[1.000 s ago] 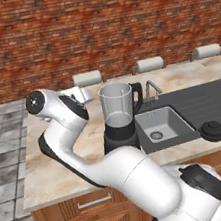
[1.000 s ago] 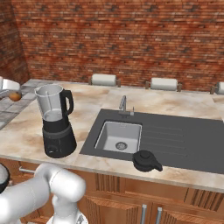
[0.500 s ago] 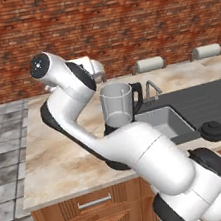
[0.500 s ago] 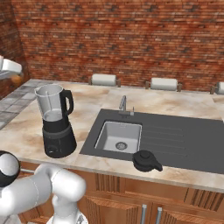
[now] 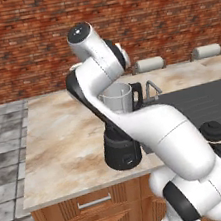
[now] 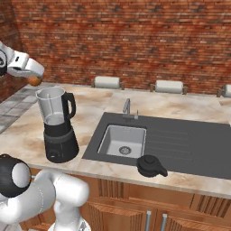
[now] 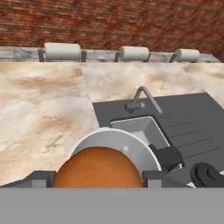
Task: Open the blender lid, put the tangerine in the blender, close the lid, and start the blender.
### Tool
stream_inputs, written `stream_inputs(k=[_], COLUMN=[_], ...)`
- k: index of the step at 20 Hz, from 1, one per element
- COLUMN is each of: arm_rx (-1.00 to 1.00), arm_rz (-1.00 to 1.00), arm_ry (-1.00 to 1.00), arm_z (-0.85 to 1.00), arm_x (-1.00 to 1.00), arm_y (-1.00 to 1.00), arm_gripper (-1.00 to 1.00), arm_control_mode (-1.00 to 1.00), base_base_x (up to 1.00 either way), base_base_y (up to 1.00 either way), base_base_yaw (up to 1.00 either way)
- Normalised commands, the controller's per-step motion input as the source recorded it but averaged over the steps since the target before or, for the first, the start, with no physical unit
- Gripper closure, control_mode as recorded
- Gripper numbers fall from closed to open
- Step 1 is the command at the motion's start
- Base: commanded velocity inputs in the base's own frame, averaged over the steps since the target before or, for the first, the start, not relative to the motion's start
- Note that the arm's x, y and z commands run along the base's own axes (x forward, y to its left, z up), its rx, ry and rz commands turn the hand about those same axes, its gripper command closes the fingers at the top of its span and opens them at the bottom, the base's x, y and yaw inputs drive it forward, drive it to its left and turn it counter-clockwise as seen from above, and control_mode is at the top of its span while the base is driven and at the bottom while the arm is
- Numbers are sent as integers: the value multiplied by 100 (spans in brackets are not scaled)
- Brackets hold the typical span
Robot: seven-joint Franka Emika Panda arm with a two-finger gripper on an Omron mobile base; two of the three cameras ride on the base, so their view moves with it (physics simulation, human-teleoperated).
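While seen from the right base, holds the tangerine [image 6: 34,80] in the gripper [image 6: 32,80], high at far left, above and just left of the lidless blender [image 6: 58,126]. From the hand view, clamps the tangerine [image 7: 97,170] between the fingers [image 7: 40,178], directly over the open jar rim. Further right: sink [image 6: 123,140], then blender lid [image 6: 151,165] on the drainboard near the counter's front edge.

White rounded arm [image 5: 150,126]; dark joints
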Motion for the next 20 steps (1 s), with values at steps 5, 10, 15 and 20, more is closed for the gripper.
stream_inputs(k=[5, 10, 15, 20], arm_rx=[14, 9, 8, 9], arm_rz=[0, 0, 0, 0], arm_ry=[11, 17, 16, 13], arm_z=[-25, -47, -43, -25], arm_x=[4, 25, 30, 33], arm_y=[-43, 0, 0, -1], arm_gripper=[100, 100, 100, 100], arm_control_mode=[-100, -100, -100, -100], base_base_x=[0, 0, 0, 0], base_base_y=[0, 0, 0, 0], base_base_yaw=[0, 0, 0, 0])
